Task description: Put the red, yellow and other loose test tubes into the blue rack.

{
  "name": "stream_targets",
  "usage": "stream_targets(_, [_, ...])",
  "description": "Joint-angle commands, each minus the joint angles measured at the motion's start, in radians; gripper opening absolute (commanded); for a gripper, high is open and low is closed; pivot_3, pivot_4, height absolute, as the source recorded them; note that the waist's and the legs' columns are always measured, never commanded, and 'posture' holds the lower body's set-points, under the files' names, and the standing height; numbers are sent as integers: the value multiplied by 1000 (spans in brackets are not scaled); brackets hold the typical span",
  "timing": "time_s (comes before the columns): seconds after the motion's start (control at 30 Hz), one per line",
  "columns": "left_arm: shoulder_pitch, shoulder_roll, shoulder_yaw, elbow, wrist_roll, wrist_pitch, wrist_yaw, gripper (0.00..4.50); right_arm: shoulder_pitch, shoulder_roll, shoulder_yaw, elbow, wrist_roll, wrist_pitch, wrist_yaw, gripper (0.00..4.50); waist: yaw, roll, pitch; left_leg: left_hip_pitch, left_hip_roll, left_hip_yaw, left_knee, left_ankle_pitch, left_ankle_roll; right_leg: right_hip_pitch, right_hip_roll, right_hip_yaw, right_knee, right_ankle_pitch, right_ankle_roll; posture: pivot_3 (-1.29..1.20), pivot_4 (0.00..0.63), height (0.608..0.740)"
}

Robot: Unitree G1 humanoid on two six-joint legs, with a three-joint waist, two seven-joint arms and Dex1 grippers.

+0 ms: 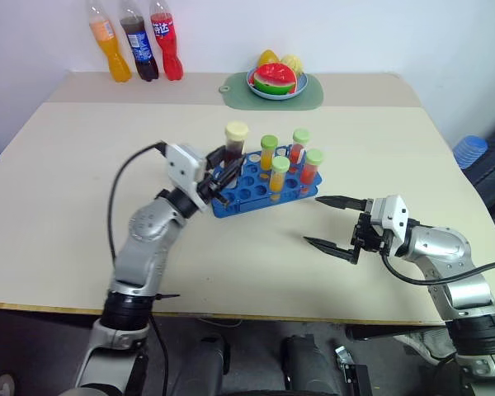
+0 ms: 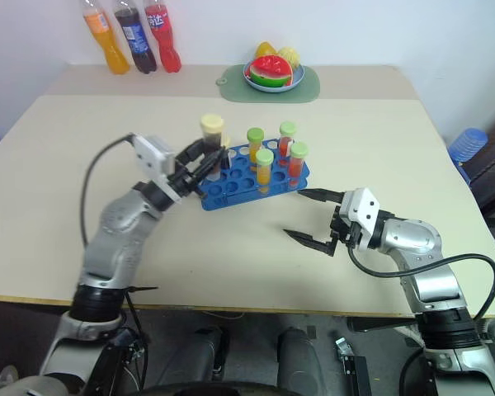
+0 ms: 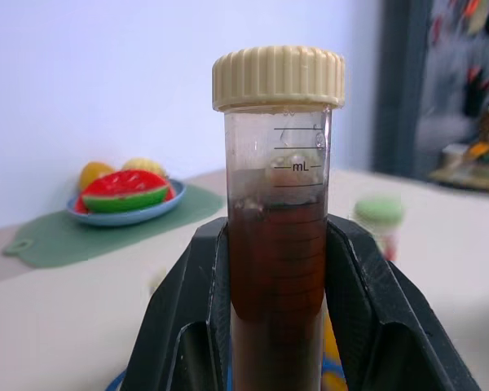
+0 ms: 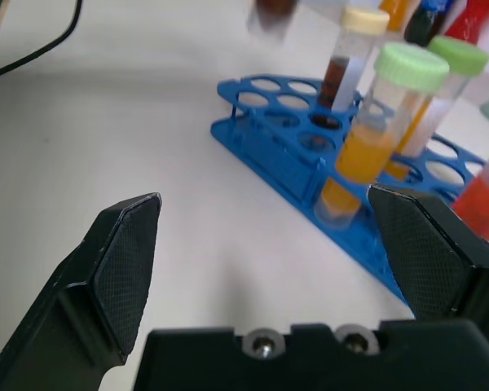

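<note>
My left gripper (image 1: 221,175) is shut on a loose test tube (image 1: 234,142) with dark brown liquid and a pale-yellow cap. It holds the tube upright above the left end of the blue rack (image 1: 241,196). In the left wrist view the tube (image 3: 279,244) stands between the two black fingers (image 3: 191,309). Several green-capped tubes with yellow-orange (image 1: 278,175) or red liquid (image 1: 311,167) stand in the rack. Another pale-capped dark tube (image 4: 348,57) stands in the rack (image 4: 269,147). My right gripper (image 1: 313,219) is open and empty above the table just right of the rack.
Three soda bottles (image 1: 140,45) stand at the table's back left. A plate of fruit (image 1: 276,81) sits on a green mat at the back centre. A blue object (image 1: 470,150) lies beyond the table's right edge.
</note>
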Motion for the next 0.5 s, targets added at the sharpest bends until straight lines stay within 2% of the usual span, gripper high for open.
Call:
stream_targets(0.03, [-20,-38,-33,110,91,-179,24,1469,23,-27,-49,-62,22,12,-7,4500,1,0,0,0,0,0,0,0,0,0,0,0,0,0,0,0,150,740])
stream_targets(0.13, [-7,-69,-50,194,120,-256,27,1469,42,-45,-68,-93,36,36,-8,4500,0,0,0,0,0,0,0,0,0,0,0,0,0,0,0,0,150,740])
stream_targets(0.5, [-5,-144,-28,436,93,-398,-15,1469,54,-68,-98,-109,44,66,-3,4500,1,1,-1,2,0,0,1,-1,1,3,0,0,1,0,1,0,150,740])
